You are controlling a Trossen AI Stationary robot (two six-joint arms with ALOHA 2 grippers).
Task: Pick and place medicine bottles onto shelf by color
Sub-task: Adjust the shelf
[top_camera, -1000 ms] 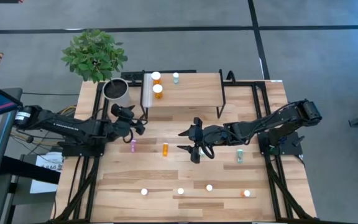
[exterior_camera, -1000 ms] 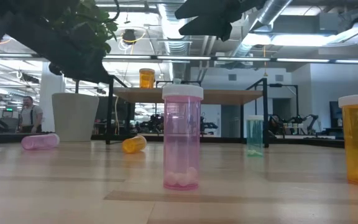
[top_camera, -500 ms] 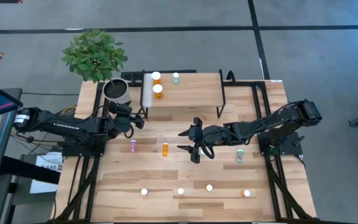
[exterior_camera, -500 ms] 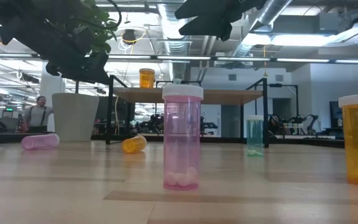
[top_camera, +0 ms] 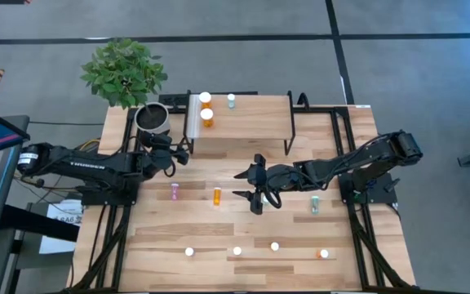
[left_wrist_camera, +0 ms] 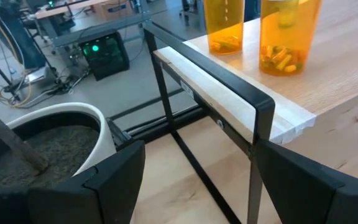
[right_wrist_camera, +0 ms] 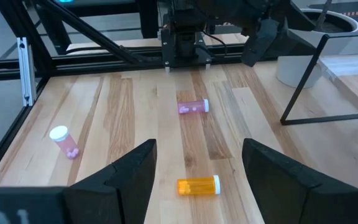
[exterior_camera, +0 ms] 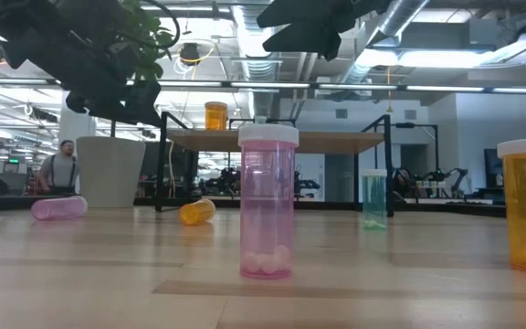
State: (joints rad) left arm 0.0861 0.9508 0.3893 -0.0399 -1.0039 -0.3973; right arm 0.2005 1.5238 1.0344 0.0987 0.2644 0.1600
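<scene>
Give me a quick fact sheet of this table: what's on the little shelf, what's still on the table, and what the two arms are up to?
On shelf: two orange bottles, one pale teal bottle
Lying on table: pink bottle, orange bottle, teal bottle
Standing along front edge: four bottles, caps up
Left gripper: empty, jaws open, beside the shelf's left end near the plant pot
Right gripper: empty, jaws open, over the table's middle near the lying orange bottle
</scene>
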